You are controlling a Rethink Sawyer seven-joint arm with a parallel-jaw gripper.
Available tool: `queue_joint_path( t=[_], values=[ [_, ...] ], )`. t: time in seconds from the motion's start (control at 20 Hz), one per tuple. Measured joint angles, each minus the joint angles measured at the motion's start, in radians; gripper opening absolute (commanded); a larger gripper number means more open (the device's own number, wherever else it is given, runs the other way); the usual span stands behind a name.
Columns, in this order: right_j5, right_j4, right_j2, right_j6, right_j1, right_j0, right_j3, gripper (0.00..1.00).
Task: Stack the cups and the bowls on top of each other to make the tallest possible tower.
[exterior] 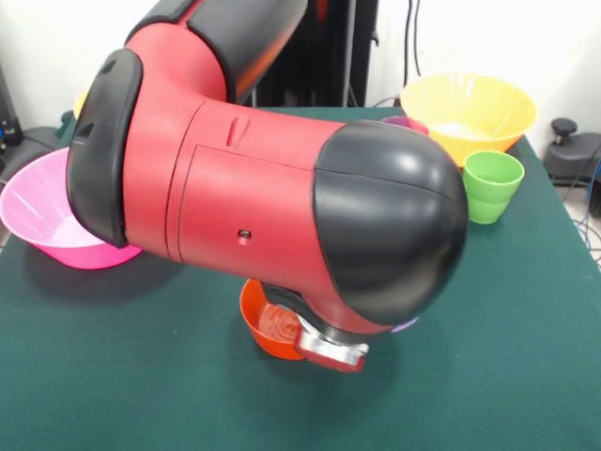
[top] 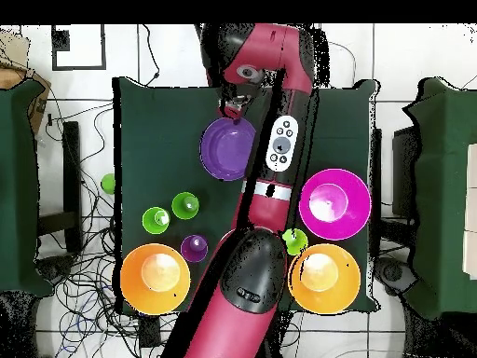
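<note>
We see a red and black arm (exterior: 272,178) over a dark green table (exterior: 488,376). Around it sit a pink bowl (exterior: 42,216), two orange-yellow bowls (top: 155,278), a purple bowl (top: 226,149) and green cups (top: 184,205).

1. The arm (top: 270,177) sprawls across the table's (top: 154,121) middle, blocking the centre.
2. Two green cups (top: 184,205) and a purple cup (top: 194,248) crowd beside one orange-yellow bowl (top: 155,277).
3. A pink bowl (top: 334,203) and another orange-yellow bowl (top: 324,278) fill the opposite side.
4. Bare cloth lies open beside the purple bowl (top: 227,148).
</note>
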Motion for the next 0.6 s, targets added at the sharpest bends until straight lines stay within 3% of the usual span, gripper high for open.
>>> queue_joint_path(
  t=[0.6],
  values=[
    [0.0,-0.136,0.258,-0.059,0.024,-0.023,-0.001,0.0]
  ],
)
